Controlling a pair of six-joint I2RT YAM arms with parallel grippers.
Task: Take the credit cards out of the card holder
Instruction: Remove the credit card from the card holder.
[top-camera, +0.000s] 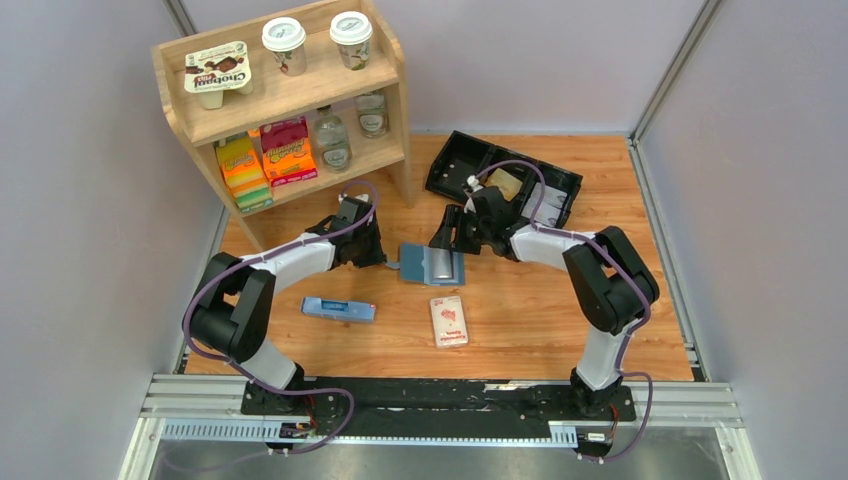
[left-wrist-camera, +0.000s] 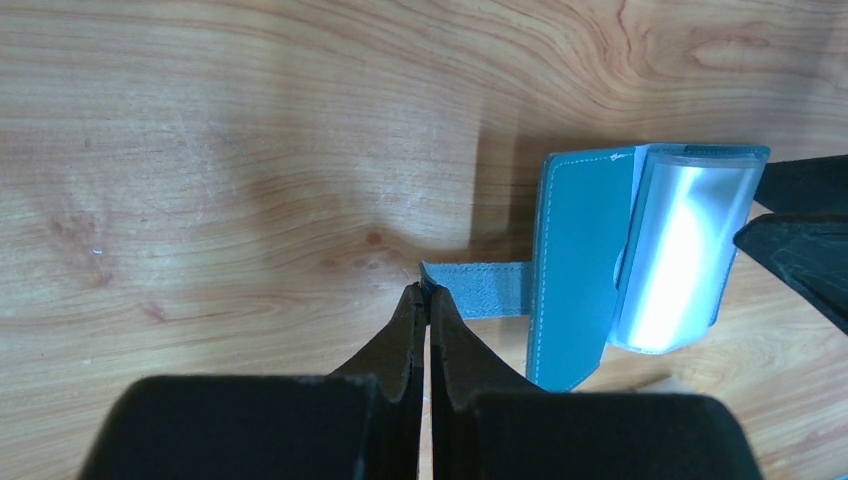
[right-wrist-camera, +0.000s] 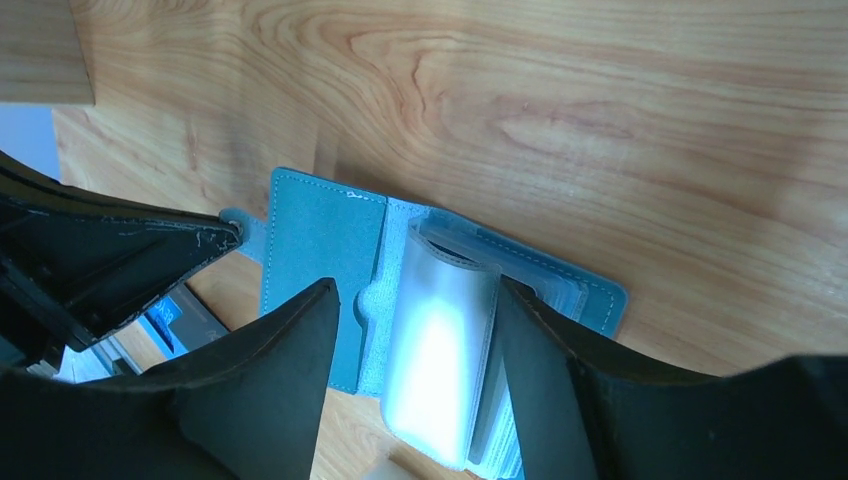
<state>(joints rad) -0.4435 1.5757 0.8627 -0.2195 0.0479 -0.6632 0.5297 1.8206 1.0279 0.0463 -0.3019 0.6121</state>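
The light blue card holder (top-camera: 432, 265) lies open on the wooden table. My left gripper (left-wrist-camera: 427, 292) is shut on its strap tab (left-wrist-camera: 480, 285) at the left end. My right gripper (right-wrist-camera: 415, 300) is open above the holder (right-wrist-camera: 320, 240), its jaws on either side of a frosted plastic sleeve (right-wrist-camera: 440, 350) that stands up from the spine; the right finger (right-wrist-camera: 540, 370) touches the sleeve's edge. A printed edge shows under the sleeve, too hidden to tell whether it is a card. A tan-gold card (top-camera: 507, 184) lies in the black tray (top-camera: 460, 160), partly behind my right arm.
A narrow pale blue box (top-camera: 338, 309) and a white pack with a red picture (top-camera: 449, 320) lie near the front. A wooden shelf (top-camera: 290, 100) with cups, bottles and boxes stands at the back left, close to my left arm.
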